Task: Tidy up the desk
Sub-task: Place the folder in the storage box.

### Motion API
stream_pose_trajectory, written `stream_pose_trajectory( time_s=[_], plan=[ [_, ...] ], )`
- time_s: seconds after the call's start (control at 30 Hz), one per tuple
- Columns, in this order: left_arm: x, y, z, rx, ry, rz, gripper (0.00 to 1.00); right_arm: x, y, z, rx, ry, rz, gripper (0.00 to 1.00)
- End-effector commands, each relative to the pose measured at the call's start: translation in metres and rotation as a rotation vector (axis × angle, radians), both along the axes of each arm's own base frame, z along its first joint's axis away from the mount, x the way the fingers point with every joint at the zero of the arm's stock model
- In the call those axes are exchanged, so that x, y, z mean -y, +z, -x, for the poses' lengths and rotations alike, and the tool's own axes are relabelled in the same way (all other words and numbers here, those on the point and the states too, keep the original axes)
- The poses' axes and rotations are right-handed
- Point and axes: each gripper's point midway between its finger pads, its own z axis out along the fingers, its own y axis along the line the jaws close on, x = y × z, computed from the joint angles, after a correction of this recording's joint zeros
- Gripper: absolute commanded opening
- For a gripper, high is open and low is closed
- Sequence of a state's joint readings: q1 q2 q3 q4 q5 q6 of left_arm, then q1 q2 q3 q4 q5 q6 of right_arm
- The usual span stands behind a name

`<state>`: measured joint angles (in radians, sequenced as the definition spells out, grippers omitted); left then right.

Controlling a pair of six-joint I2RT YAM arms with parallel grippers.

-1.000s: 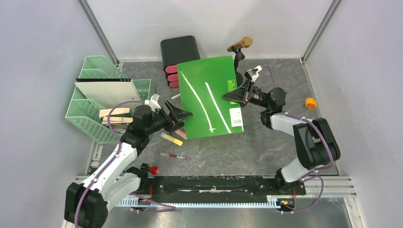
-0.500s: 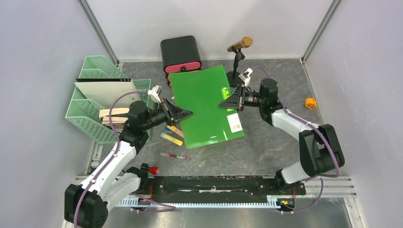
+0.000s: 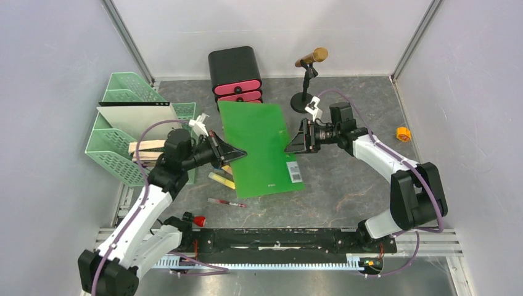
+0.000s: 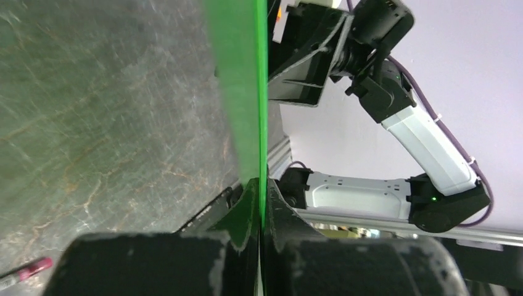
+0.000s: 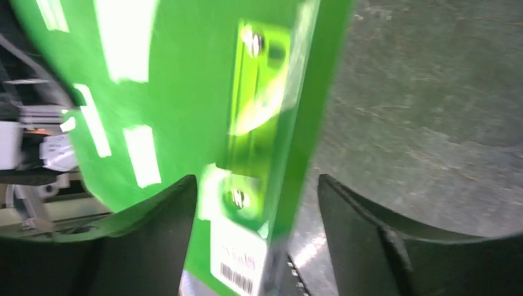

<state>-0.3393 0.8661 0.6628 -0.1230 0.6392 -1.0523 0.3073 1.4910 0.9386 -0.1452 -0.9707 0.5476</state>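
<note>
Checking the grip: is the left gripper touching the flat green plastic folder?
Touching. Left wrist view: left gripper clamps the green plastic folder edge, no gap.

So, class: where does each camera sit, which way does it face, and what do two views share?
Top external: above and behind, looking down on the desk; left arm and right arm show, left gripper and right gripper at the green folder.
Left wrist: behind its gripper, looking along the folder's edge toward the right arm; own fingers pinch the folder.
Right wrist: facing the folder's face; own fingers open astride its edge.
Shared: all show the folder.
</note>
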Motion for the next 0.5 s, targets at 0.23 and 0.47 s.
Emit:
stream_pose_trajectory(
  time_s=[0.23,0.47],
  plan=[
    [-0.029,0.031,0.018,0.216,0.041,-0.175,0.02,0.016,-0.007,-0.012,0.116,-0.005,0.133,0.98],
    [-0.024,0.027,0.039,0.225,-0.059,-0.163,0.02,0.017,0.001,-0.016,0.136,-0.002,0.118,0.98]
  ],
)
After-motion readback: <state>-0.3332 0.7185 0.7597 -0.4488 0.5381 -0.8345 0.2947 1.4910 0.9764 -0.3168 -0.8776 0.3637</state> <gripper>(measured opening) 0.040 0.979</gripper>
